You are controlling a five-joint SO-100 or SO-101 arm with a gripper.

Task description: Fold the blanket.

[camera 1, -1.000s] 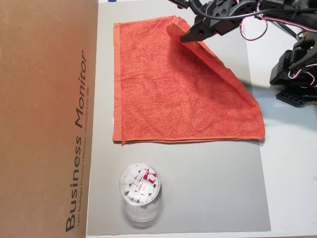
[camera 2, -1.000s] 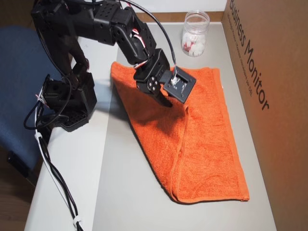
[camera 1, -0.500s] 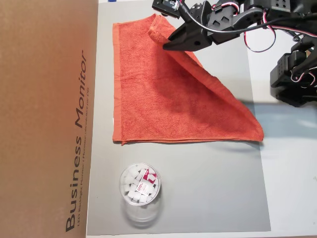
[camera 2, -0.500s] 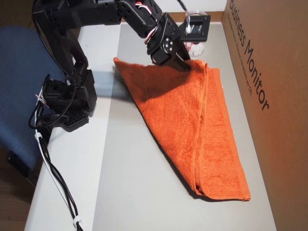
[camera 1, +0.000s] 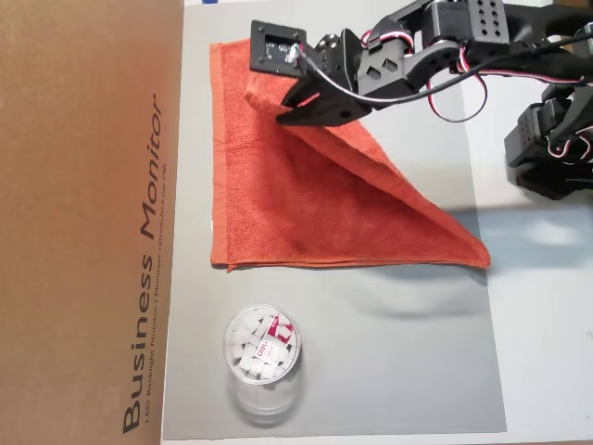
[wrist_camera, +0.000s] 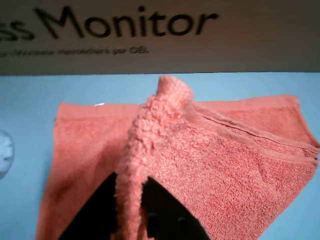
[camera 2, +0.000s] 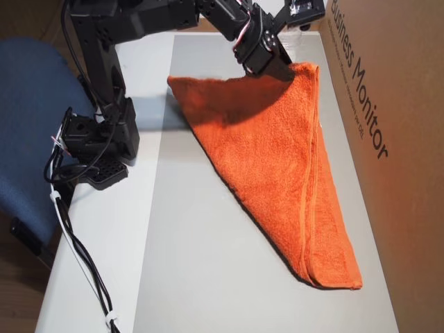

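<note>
One large orange-red terry-cloth blanket (camera 1: 306,209). One flat grey mat (camera 1: 398,362) on one white tabletop (camera 1: 547,352). One clear round plastic tub (camera 1: 262,360) at the lower left of an overhead view, holding many small white pieces, too many to count. One brown cardboard box (camera 1: 88,222). One black robot arm (camera 1: 482,46) with one tool (camera 1: 278,104). One blue chair (camera 2: 28,125).

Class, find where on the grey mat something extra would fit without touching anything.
Bare mat lies between the blanket's lower hem, the clear tub and the mat's right edge. It is crowded along the cardboard box, where the gripper holds the blanket's corner.
</note>
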